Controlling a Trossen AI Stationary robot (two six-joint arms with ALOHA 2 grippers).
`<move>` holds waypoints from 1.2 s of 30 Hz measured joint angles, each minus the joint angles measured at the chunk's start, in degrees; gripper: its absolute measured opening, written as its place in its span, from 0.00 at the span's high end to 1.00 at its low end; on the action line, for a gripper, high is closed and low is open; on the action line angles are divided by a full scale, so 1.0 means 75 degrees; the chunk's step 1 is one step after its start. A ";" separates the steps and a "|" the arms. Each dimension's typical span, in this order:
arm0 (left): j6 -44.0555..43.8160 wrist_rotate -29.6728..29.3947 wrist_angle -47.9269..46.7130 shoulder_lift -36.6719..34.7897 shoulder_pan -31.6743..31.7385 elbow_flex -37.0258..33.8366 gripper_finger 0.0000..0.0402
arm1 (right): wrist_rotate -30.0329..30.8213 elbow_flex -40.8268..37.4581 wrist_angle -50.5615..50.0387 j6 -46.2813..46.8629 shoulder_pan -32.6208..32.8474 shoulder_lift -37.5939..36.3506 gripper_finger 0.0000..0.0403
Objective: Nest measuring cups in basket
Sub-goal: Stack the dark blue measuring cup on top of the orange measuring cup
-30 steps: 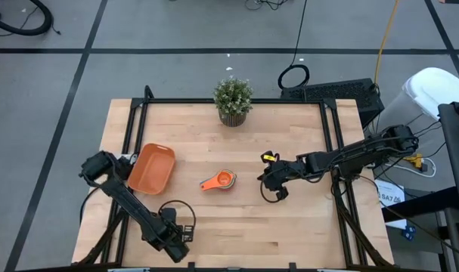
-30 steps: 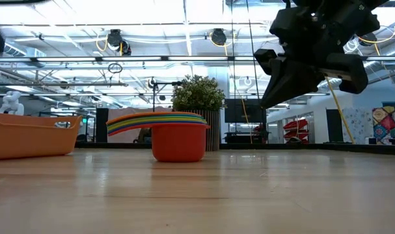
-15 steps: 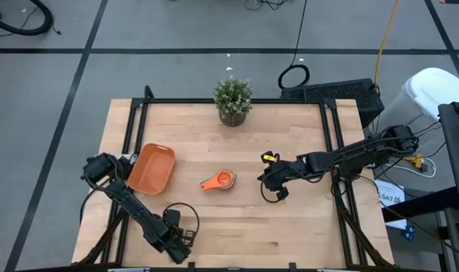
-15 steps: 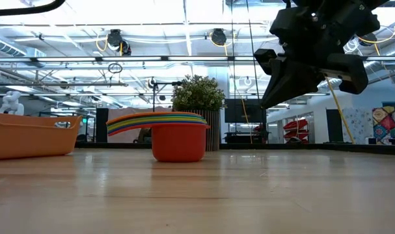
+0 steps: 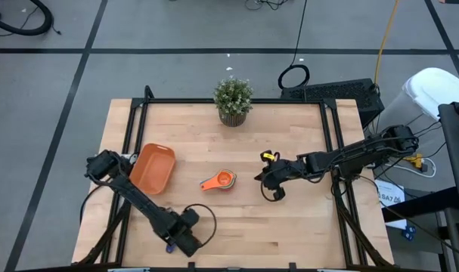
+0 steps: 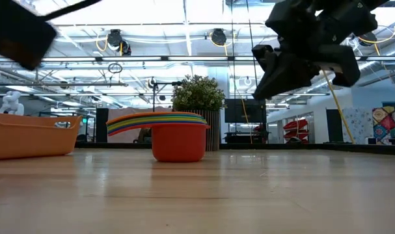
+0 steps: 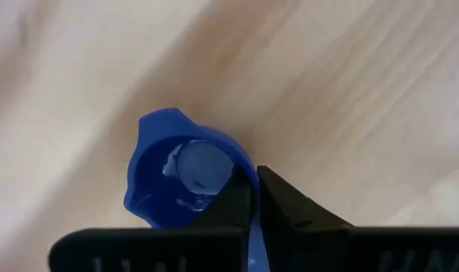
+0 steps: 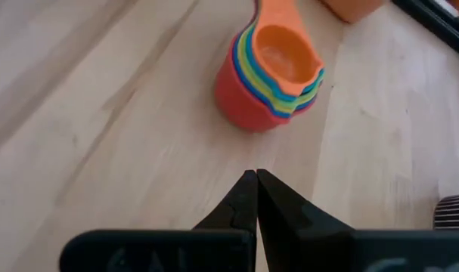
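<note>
Counter [image 5: 289, 219] is light wood. Orange basket [image 5: 152, 168] sits at 9 o'clock from counter centre, tilted diagonally; nothing visible inside it. Potted plant [image 5: 233, 100] at the 12 o'clock edge. Near centre, a nested stack of measuring cups [image 5: 221, 181]: red cup outermost, blue, green and yellow rims inside it, orange cup on top, handles pointing toward 8 o'clock. Stack stands on bare counter, well apart from the basket. Right tool [image 5: 265, 180] hangs above the counter at 3 o'clock of the stack, near it, not touching, fingers pressed together and holding nothing. Left tool [image 5: 182, 239] at the 7 o'clock edge, well apart from the stack, clamped on the rim of a dark blue cup [image 7: 180, 181]; that cup's bowl is empty.
</note>
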 joint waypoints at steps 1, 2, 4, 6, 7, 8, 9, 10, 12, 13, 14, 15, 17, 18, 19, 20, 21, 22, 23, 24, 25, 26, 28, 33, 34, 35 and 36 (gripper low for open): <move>0.0474 -0.0113 -0.0049 0.0001 0.0099 0.0066 0.97 | 0.0009 0.0000 0.0079 0.0126 0.0000 0.0000 1.00; 0.0906 -0.0173 -0.0146 0.0014 0.0211 0.0160 0.97 | 0.0035 0.0000 0.0169 0.0288 0.0000 0.0000 1.00; 0.1664 -0.0309 -0.0615 0.0060 0.0476 0.0412 0.97 | 0.0275 0.0000 0.0209 0.0651 0.0002 0.0003 1.00; 0.2502 -0.0526 -0.1417 0.0105 0.0748 0.0813 0.98 | 0.0722 0.0003 0.0101 0.1045 0.0004 -0.0015 1.00; 0.2935 -0.0670 -0.1809 0.0086 0.0872 0.1063 0.98 | 0.0890 0.0002 -0.0074 0.1236 0.0024 -0.0051 1.00; 0.3415 -0.0808 -0.2116 0.0054 0.0984 0.1327 0.98 | 0.1020 0.0000 -0.0228 0.1434 0.0051 -0.0090 1.00; 0.3886 -0.0941 -0.2434 0.0040 0.1074 0.1603 0.98 | 0.1091 0.0000 -0.0363 0.1611 0.0065 -0.0138 1.00; 0.4376 -0.1088 -0.2750 0.0038 0.1167 0.1834 0.98 | 0.1177 0.0000 -0.0532 0.1810 0.0108 -0.0181 1.00; 0.5321 -0.1371 -0.3259 0.0047 0.1344 0.2316 0.98 | 0.1265 0.0000 -0.0939 0.2155 0.0180 -0.0307 1.00; 0.5758 -0.1512 -0.3380 0.0045 0.1451 0.2541 0.98 | 0.1273 0.0000 -0.1102 0.2321 0.0211 -0.0379 1.00; 0.6183 -0.1663 -0.3497 0.0034 0.1559 0.2742 0.98 | 0.1277 0.0000 -0.1236 0.2475 0.0237 -0.0440 1.00; 0.6580 -0.1793 -0.3631 0.0032 0.1675 0.2899 0.98 | 0.1287 0.0000 -0.1359 0.2632 0.0267 -0.0515 1.00; 0.7268 -0.2018 -0.3837 0.0035 0.1930 0.3129 0.98 | 0.1287 0.0000 -0.1561 0.2918 0.0322 -0.0663 1.00; 0.7581 -0.2074 -0.3869 0.0035 0.2086 0.3193 0.98 | 0.1290 0.0000 -0.1566 0.3053 0.0347 -0.0717 1.00; 0.7873 -0.2110 -0.3847 0.0033 0.2261 0.3241 0.98 | 0.1290 0.0000 -0.1582 0.3176 0.0374 -0.0790 1.00; 0.8157 -0.2115 -0.3798 0.0032 0.2439 0.3254 0.98 | 0.1290 0.0000 -0.1617 0.3305 0.0417 -0.0847 1.00; 0.8435 -0.2127 -0.3786 0.0032 0.2608 0.3255 0.98 | 0.1290 0.0000 -0.1620 0.3435 0.0463 -0.0910 1.00; 0.8703 -0.2133 -0.3775 0.0035 0.2774 0.3252 0.98 | 0.1289 0.0002 -0.1597 0.3553 0.0513 -0.0959 1.00; 0.8966 -0.2141 -0.3722 0.0035 0.2926 0.3252 0.98 | 0.1299 0.0003 -0.1608 0.3675 0.0561 -0.1012 1.00; 0.9202 -0.2145 -0.3616 0.0035 0.3057 0.3252 0.98 | 0.1367 0.0003 -0.1663 0.3795 0.0624 -0.1057 1.00; 0.9415 -0.2141 -0.3467 0.0032 0.3173 0.3252 0.98 | 0.1452 0.0003 -0.1729 0.3917 0.0690 -0.1096 1.00; 0.9633 -0.2112 -0.3285 0.0032 0.3278 0.3252 0.98 | 0.1499 0.0003 -0.1789 0.4006 0.0738 -0.1140 1.00; 0.9993 -0.2019 -0.2941 0.0032 0.3444 0.3252 0.98 | 0.1682 0.0003 -0.1960 0.4218 0.0840 -0.1213 1.00; 1.0624 -0.1765 -0.2563 0.0029 0.3645 0.3252 0.98 | 0.1861 0.0003 -0.2236 0.4728 0.0987 -0.1250 1.00; 1.0688 -0.1747 -0.2561 0.0029 0.3664 0.3252 0.98 | 0.1864 0.0003 -0.2242 0.4819 0.1010 -0.1250 1.00; 1.0732 -0.1740 -0.2564 0.0026 0.3676 0.3252 0.98 | 0.1862 0.0003 -0.2242 0.4887 0.1025 -0.1250 1.00; 1.0739 -0.1714 -0.2564 0.0026 0.3693 0.3252 0.98 | 0.1861 0.0003 -0.2247 0.4962 0.1045 -0.1250 1.00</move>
